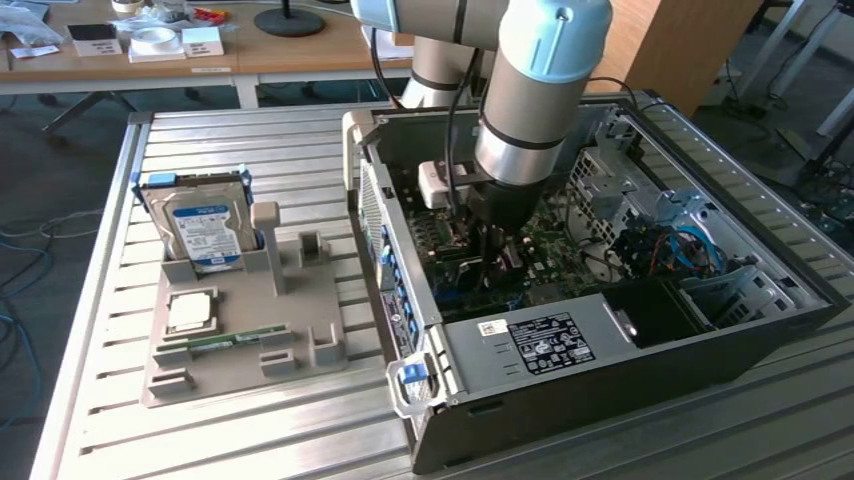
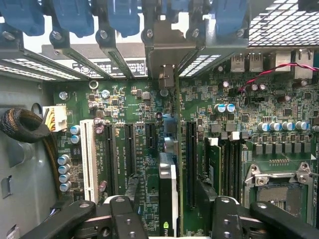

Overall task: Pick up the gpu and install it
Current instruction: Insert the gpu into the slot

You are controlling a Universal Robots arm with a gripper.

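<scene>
the gpu (image 2: 168,196) was seen edge-on in the wrist view, standing upright on the motherboard (image 2: 124,107) in line with the long black slots, its metal bracket end toward the slotted rear wall of the case at twelve o'clock. it appeared to be seated in its slot, so the pick-up looked done and the install close to finished; whether the card was pressed fully home could not be judged. the gripper (image 2: 168,204) was held directly over the card, its fingers (image 2: 130,191) spread apart, one on each side of the card, with gaps visible and nothing pinched between them. in the exterior view the gripper (image 1: 491,245) was reached down inside the open computer case (image 1: 601,370), and the card itself was only partly hidden behind the gripper fingers. at nine o'clock from the case, the grey parts holder (image 1: 254,330) was seen with the hard drive (image 1: 203,225) upright in it. the card's fan face was not visible, and its near end was cut off.
</scene>
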